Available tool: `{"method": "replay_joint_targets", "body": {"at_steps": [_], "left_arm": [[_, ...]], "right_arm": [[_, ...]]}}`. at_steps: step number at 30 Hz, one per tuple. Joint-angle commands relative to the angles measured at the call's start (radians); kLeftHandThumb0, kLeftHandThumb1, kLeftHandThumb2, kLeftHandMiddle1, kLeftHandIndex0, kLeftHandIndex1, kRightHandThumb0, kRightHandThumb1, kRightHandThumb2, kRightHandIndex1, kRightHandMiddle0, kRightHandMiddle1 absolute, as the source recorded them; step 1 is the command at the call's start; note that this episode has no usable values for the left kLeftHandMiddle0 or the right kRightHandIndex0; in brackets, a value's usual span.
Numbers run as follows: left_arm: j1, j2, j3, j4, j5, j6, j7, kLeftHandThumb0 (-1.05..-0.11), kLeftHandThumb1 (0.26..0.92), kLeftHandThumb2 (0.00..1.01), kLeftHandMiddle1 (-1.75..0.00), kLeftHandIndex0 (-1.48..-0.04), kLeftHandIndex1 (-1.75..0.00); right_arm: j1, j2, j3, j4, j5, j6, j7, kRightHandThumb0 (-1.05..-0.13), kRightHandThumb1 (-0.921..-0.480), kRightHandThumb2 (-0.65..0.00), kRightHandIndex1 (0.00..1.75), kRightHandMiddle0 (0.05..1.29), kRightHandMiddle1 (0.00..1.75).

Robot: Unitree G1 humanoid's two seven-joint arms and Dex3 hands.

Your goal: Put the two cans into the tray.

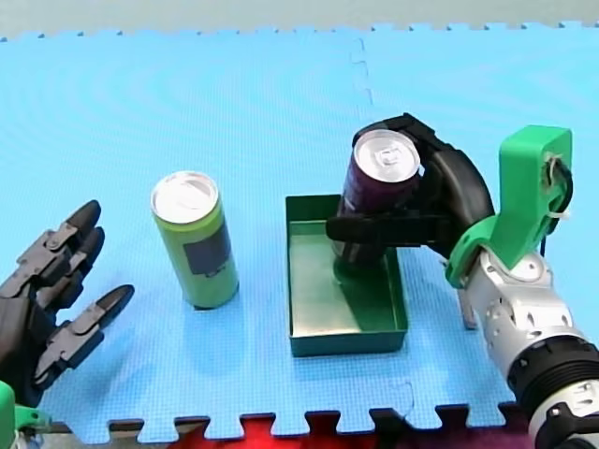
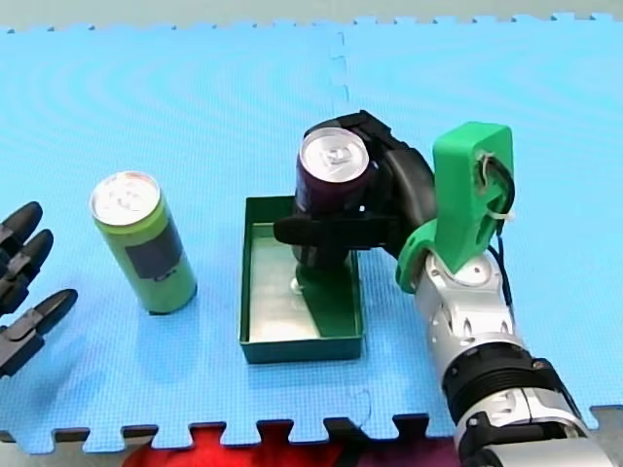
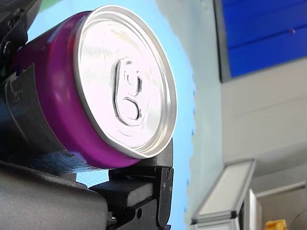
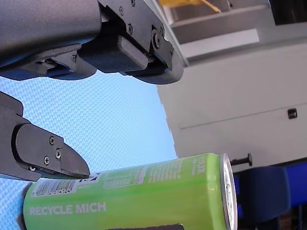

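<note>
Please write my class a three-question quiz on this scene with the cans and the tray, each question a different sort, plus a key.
1. True or false: the green can stands inside the tray.
2. Which hand grips the purple can over the tray? A) left B) right C) neither
3. Fill in: the left hand, at the mat's near left edge, holds ____.
Key: 1 false; 2 B, the right hand; 3 nothing.

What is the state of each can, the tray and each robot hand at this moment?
purple can: upright, gripped, base inside the tray.
green can: upright on the mat, left of the tray, untouched.
tray: flat on the mat.
right robot hand: shut on the purple can.
left robot hand: open, at the mat's left edge.
</note>
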Motion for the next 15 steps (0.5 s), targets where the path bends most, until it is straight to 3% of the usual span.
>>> {"method": "replay_joint_targets", "body": {"at_steps": [1, 15], "left_arm": [[0.003, 0.002, 0.0, -0.005, -0.003, 0.004, 0.002, -1.048, 0.921, 0.05, 0.0, -0.5, 0.0], [0.012, -0.001, -0.002, -0.018, -0.002, 0.011, 0.008, -1.048, 0.921, 0.04, 0.0, -0.5, 0.0]], "right_arm": [[-0.003, -0.006, 0.003, -0.001, -0.002, -0.006, -0.004, -0.192, -0.812, -0.006, 1.75, 0.5, 1.75], [0.005, -0.007, 0.006, 0.002, -0.002, -0.014, 0.001, -0.19, -0.816, -0.007, 1.75, 0.5, 1.75]]}}
